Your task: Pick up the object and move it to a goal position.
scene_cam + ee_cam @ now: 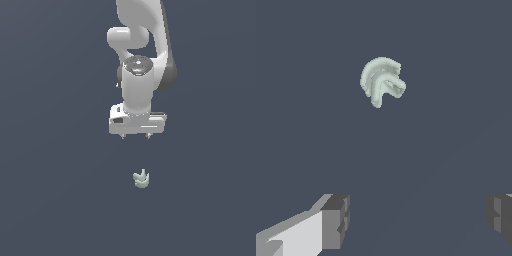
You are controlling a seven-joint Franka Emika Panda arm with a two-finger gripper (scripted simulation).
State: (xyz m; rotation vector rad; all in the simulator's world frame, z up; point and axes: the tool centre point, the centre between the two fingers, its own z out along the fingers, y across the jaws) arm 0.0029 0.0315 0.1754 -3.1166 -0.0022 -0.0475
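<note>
On the floor (50, 200), the object (142, 178) lies at about six o'clock from the gripper (135, 135) in the exterior view, apart from it and seemingly lower, outside the gap between its spread fingers (336, 220).

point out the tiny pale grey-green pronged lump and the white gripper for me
tiny pale grey-green pronged lump (142, 179), exterior view, middle of its body
white gripper (135, 136), exterior view, midway between its two short fingertips
</note>
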